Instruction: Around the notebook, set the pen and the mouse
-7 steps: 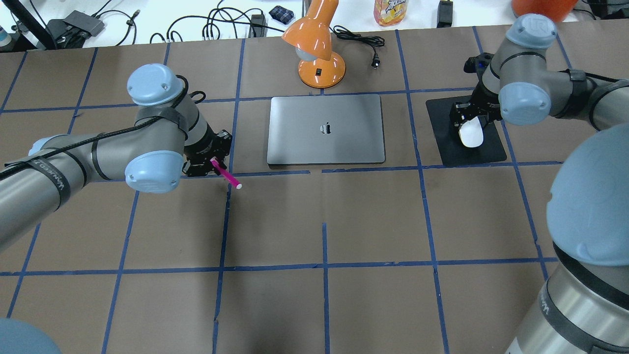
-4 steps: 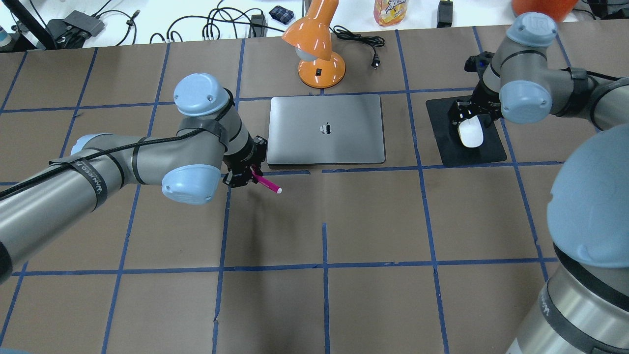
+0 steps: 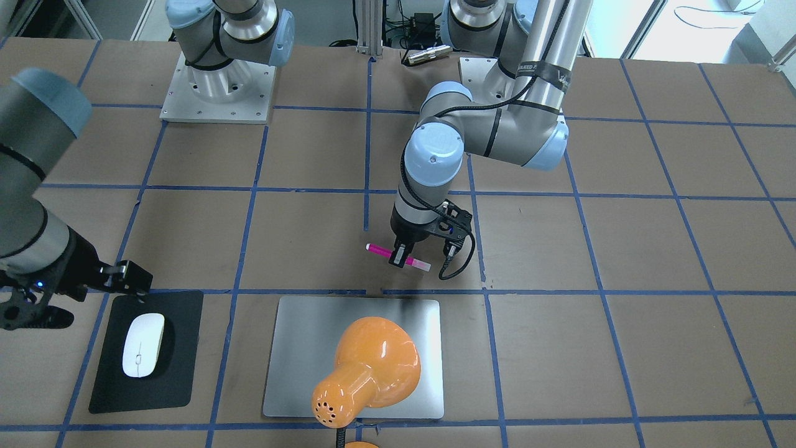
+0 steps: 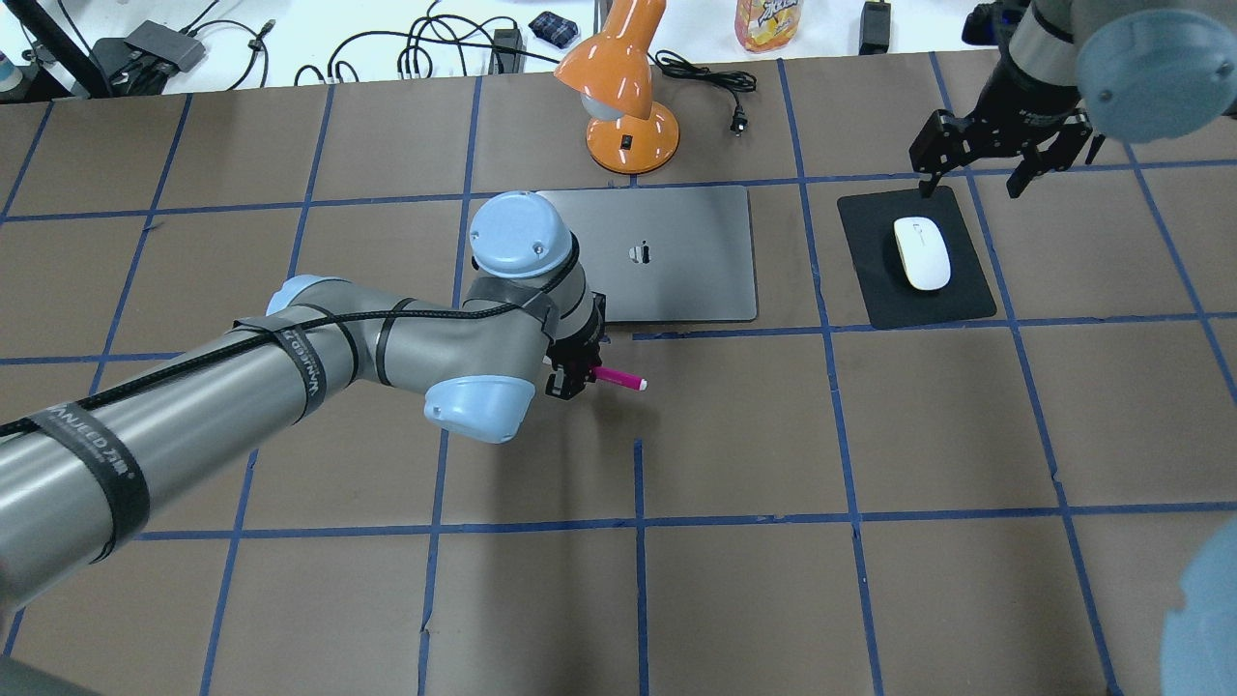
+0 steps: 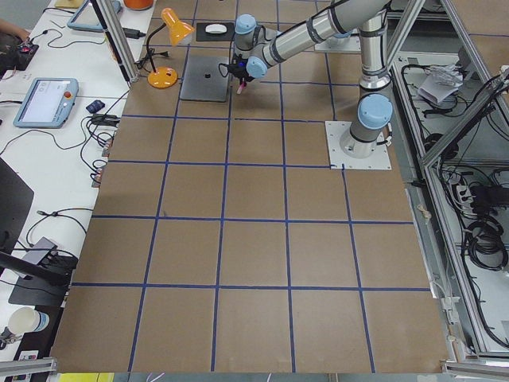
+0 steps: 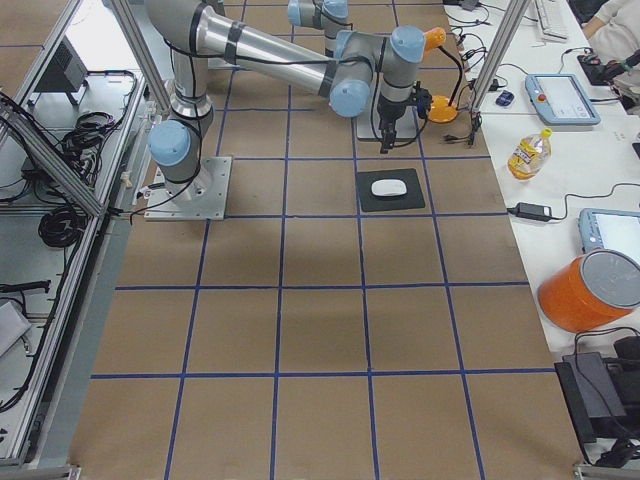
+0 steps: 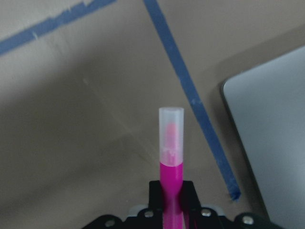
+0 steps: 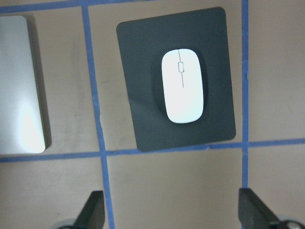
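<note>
My left gripper is shut on the magenta pen, which it holds level with its pale cap pointing left. The pen is low over the table, just in front of the near edge of the silver notebook. In the left wrist view the pen sticks out ahead, with the notebook's corner at the right. The white mouse lies on a black mat, right of the notebook. My right gripper is open, raised beyond the mat, and the mouse lies free below it.
An orange desk lamp stands behind the notebook, and its shade hides part of the notebook in the front-facing view. Cables, a bottle and other gear lie on the white bench past the table's far edge. Blue tape lines grid the brown table.
My left arm has carried the pen rightward from left of the notebook to its near edge. The right gripper has let go of the mouse and pulled up and away from it.
</note>
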Controlling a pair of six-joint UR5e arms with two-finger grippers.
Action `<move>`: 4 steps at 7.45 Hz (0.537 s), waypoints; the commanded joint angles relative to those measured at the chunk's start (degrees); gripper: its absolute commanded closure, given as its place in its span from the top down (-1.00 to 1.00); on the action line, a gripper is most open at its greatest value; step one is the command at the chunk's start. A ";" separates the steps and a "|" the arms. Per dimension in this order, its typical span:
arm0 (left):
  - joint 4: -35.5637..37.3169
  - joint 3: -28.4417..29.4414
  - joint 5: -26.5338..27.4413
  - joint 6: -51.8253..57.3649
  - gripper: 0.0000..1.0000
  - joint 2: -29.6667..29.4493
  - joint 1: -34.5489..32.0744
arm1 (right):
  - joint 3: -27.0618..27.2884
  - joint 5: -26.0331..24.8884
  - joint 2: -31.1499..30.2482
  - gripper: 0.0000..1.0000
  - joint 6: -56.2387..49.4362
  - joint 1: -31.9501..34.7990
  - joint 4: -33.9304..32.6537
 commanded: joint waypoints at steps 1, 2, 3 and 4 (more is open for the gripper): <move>0.39 3.46 -0.11 -5.53 -1.00 -2.74 -2.73 | 0.22 0.04 -8.51 1.00 5.28 1.56 9.90; 0.31 3.38 -0.02 -6.42 -1.00 -3.36 -3.61 | 0.49 0.13 -11.33 1.00 8.09 3.57 12.46; 0.22 3.29 0.42 -6.60 -1.00 -3.72 -4.15 | 0.40 -0.22 -12.49 1.00 9.95 6.81 12.48; 0.83 3.55 0.25 -6.52 0.81 -3.89 -4.06 | 0.05 -2.22 -12.50 1.00 10.57 8.67 12.57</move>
